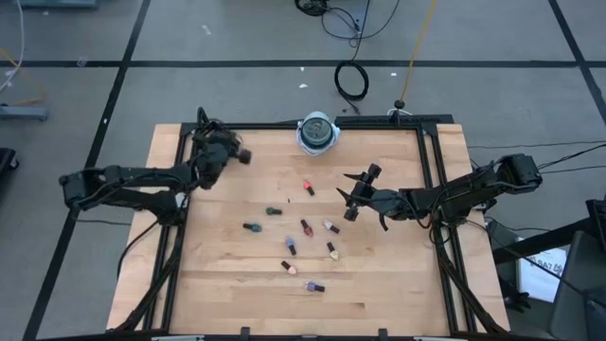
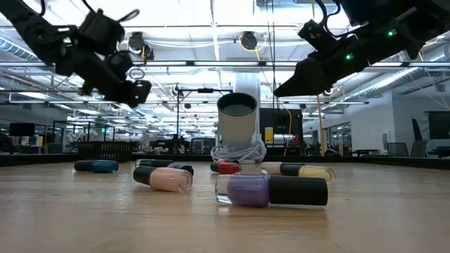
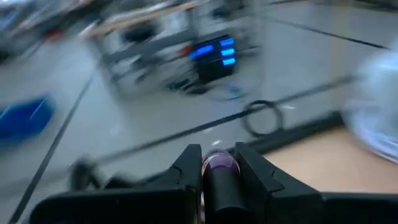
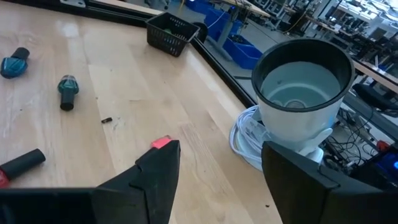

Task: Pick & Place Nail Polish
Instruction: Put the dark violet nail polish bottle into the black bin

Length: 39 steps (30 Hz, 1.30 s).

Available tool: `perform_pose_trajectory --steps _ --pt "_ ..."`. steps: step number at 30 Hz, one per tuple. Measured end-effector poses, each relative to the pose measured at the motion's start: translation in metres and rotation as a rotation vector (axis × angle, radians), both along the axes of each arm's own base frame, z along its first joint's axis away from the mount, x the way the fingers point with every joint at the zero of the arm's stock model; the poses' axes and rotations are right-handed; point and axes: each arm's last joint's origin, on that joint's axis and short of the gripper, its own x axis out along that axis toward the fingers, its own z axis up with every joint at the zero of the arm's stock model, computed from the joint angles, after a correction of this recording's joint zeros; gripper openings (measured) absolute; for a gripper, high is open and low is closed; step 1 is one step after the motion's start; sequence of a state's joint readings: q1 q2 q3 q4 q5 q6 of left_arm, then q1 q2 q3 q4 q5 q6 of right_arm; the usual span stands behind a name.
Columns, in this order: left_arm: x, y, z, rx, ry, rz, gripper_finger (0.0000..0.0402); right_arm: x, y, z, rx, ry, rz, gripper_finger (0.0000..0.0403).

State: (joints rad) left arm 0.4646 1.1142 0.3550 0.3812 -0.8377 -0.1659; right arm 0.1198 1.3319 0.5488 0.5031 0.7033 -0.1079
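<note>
Clamped in the left gripper (image 3: 217, 171) — a purple-tinted nail polish bottle (image 3: 219, 177), best let go into the black basket; right gripper (image 1: 365, 194) agape beside it.

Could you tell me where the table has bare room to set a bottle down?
The table is bare along its near edge, below the purple bottle, and down the left side under the left gripper. The middle is crowded with nail polish bottles, near the right gripper.

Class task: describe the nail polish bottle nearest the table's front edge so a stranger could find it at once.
Start at the wooden table and go to its front edge, opposite the white cup. The last bottle in the scatter lies there on its side: pale purple glass, black cap, alone nearest that edge.
</note>
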Motion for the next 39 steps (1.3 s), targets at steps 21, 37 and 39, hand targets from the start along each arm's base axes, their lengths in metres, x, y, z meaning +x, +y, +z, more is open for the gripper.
perform_pose_trajectory --steps 21,37,39 --pt "-0.024 0.043 -0.054 -0.299 -0.05 0.229 0.006 0.0 0.0 0.0 0.012 -0.008 -0.004 0.0212" --pt "-0.033 0.049 -0.057 -0.313 -0.019 0.298 0.0237 0.0 0.0 -0.001 0.011 0.001 -0.003 0.0212" --pt "-0.034 0.049 -0.058 -0.314 -0.014 0.303 0.0257 0.0 0.0 -0.001 0.011 0.001 -0.003 0.0212"
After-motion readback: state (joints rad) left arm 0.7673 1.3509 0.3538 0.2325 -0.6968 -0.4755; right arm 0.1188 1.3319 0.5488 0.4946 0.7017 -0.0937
